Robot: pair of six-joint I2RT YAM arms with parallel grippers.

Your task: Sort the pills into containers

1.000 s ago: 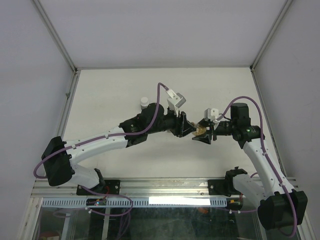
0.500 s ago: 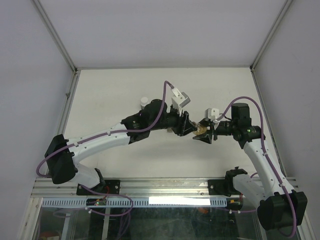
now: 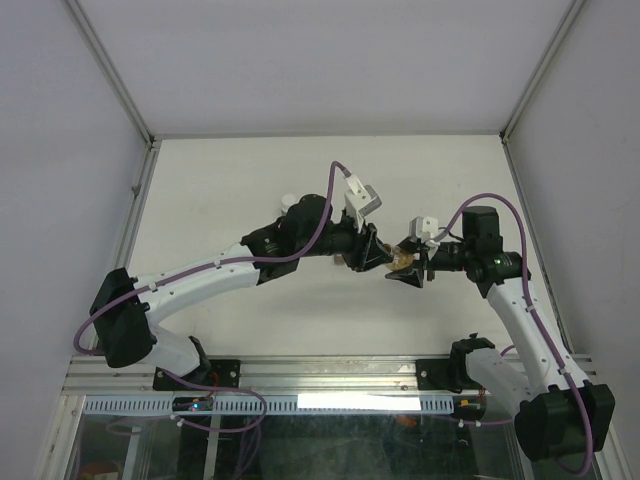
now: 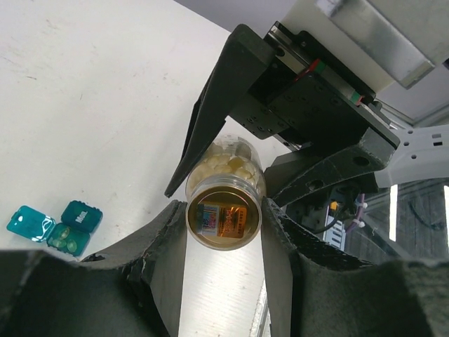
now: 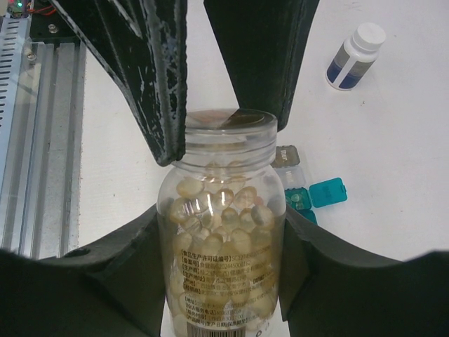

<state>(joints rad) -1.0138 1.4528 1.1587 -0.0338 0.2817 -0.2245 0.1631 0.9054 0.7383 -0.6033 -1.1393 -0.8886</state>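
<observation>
White walls close in a pale tabletop (image 3: 220, 190) on which the two arms meet at mid-field.

The right pincer (image 3: 405, 270) is about half closed round the body of a clear plastic bottle of yellowish pills (image 5: 223, 232). It holds the bottle off the surface, lying roughly level with its mouth end towards the other arm. That looks like a grip about to let go, handing the bottle to the left pincer.

The left pincer (image 3: 372, 255) is drawn in narrow, its dark fingers (image 4: 175, 239) clamped on either side of the threaded neck. An amber disc covers the end; whether it is a seal or a lid I cannot tell. The grip suggests the left arm is taking the bottle over from the right one.

Below the bottle, on the tabletop, lie the containers. The teal-blue oblong plastic box (image 5: 327, 191) lies with a lid flipped open, ready to receive pills, and a few pale pills seem to lie in one compartment. The smaller grey plastic box (image 5: 287, 156) sits just beside it. Farther off stands a white-capped bottle with a dark blue label (image 5: 354, 56), upright and untouched.
</observation>
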